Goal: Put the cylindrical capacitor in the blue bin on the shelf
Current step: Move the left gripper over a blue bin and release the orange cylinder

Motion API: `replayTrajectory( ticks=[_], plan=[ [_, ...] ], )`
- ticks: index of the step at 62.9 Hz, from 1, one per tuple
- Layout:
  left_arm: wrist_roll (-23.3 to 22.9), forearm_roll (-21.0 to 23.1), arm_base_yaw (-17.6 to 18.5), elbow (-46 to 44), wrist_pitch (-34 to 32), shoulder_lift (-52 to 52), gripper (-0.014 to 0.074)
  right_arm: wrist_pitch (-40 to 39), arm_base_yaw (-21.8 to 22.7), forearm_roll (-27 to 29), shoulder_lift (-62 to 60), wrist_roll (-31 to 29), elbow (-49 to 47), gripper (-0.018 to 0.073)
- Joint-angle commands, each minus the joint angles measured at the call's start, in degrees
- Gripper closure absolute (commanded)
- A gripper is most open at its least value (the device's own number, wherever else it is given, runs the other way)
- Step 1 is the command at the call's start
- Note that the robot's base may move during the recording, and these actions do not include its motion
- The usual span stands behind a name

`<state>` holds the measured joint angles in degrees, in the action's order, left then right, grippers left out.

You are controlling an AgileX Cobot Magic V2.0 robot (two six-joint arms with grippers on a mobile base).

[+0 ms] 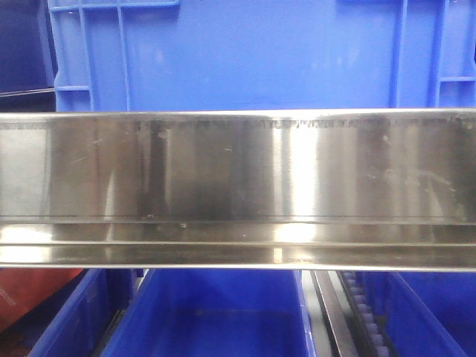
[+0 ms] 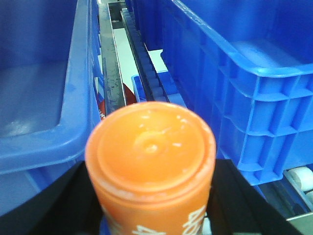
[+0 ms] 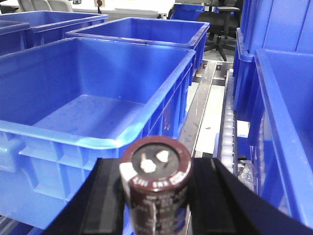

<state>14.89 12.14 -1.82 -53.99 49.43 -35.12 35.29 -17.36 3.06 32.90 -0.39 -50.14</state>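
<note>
In the right wrist view, my right gripper is shut on a dark brown cylindrical capacitor, held upright with its two white terminals on top. An open blue bin sits just ahead and to the left of it. My left gripper is shut on an orange cylinder with white print, between two blue bins. The shelf's steel front rail fills the front view, a blue bin resting above it. Neither gripper shows in the front view.
More blue bins stand under the rail. A white roller track and a steel rail run between the bin rows. Further bins and an office chair are behind. Something red lies at lower left.
</note>
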Motion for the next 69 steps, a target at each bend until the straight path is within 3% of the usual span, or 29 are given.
replayTrajectory(
  ticks=[1, 36, 69],
  plan=[
    [-0.05, 0.55, -0.18, 0.00, -1.13, 0.38, 0.0707, -1.46, 0.01, -0.33, -0.22, -0.07, -0.50, 0.0712],
    [-0.05, 0.55, -0.18, 0.00, -1.13, 0.38, 0.0707, -1.46, 0.01, -0.33, -0.22, -0.07, -0.50, 0.0712],
    [1.43, 1.74, -0.18, -2.35, -6.07, -0.86, 0.0707, -1.46, 0.01, -0.33, -0.22, -0.07, -0.50, 0.0712]
  ],
)
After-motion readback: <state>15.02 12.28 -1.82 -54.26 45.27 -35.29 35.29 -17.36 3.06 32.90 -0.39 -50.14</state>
